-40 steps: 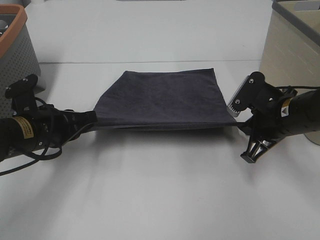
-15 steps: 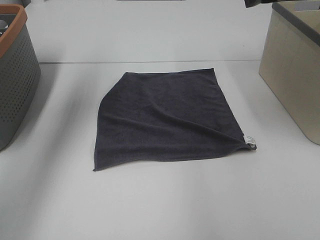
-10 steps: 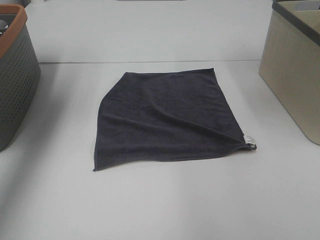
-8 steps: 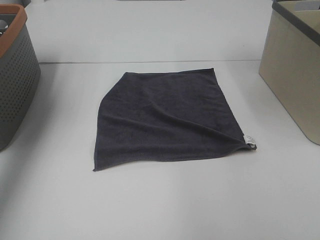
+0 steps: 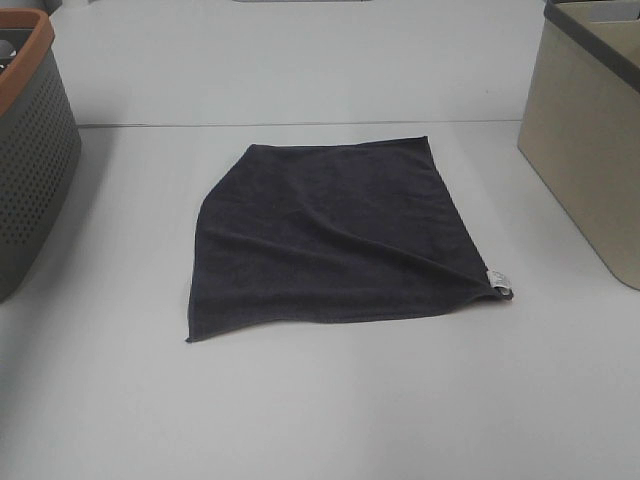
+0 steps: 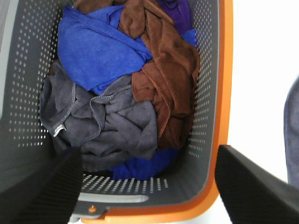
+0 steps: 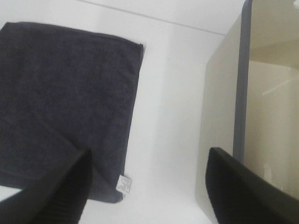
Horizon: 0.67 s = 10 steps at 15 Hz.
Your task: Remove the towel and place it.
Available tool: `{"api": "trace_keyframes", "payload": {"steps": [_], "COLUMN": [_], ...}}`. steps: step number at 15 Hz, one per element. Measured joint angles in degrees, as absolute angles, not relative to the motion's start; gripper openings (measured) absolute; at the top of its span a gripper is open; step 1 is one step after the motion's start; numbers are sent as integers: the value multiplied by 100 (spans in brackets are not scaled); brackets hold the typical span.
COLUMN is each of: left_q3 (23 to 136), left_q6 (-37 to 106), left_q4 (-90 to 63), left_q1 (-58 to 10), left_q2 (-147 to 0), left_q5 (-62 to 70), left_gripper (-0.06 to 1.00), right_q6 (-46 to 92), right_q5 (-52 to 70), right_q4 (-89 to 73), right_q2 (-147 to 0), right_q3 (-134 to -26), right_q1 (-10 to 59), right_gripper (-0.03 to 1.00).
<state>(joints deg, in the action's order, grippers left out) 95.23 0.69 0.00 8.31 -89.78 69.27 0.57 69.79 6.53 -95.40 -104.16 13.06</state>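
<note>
The towel (image 5: 335, 235), dark charcoal grey, lies spread flat on the white table (image 5: 320, 410), with its white tag (image 5: 497, 280) at the near right corner. Neither gripper shows in the exterior high view. My left gripper (image 6: 149, 156) is open and empty, hovering over the grey basket (image 6: 212, 140); a strip of the towel (image 6: 292, 135) shows at that view's edge. My right gripper (image 7: 149, 158) is open and empty above the table, between the towel (image 7: 60, 102) with its tag (image 7: 124, 183) and the beige bin (image 7: 222, 121).
The grey perforated basket with an orange rim (image 5: 30, 130) stands at the left edge and holds blue (image 6: 98, 46), brown (image 6: 168, 74) and grey (image 6: 107, 126) cloths. The beige bin (image 5: 585, 130) with a dark rim stands at the right edge.
Both grippers held the towel's near corners just above the table, then let go and left the high view. The towel now lies flat and has stayed still for the last second.
</note>
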Motion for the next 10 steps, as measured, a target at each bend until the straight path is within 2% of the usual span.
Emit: {"api": "trace_keyframes", "payload": {"steps": [4,10], "left_q3": [8262,5942], "left_q6": [143,201], "left_q4": [0,0], "left_q1": [831,831], "left_q2": [-7918,-5329], "left_q5": [6818,5844], "left_gripper": [73,73], "right_q6": [57,0], "right_q5": [6996,6429], "right_q4": [739,739], "right_q2": [-8577,-6681], "right_q3": [-8869,-6354], "right_q1": [1306,1306], "right_gripper": [68,68]}}
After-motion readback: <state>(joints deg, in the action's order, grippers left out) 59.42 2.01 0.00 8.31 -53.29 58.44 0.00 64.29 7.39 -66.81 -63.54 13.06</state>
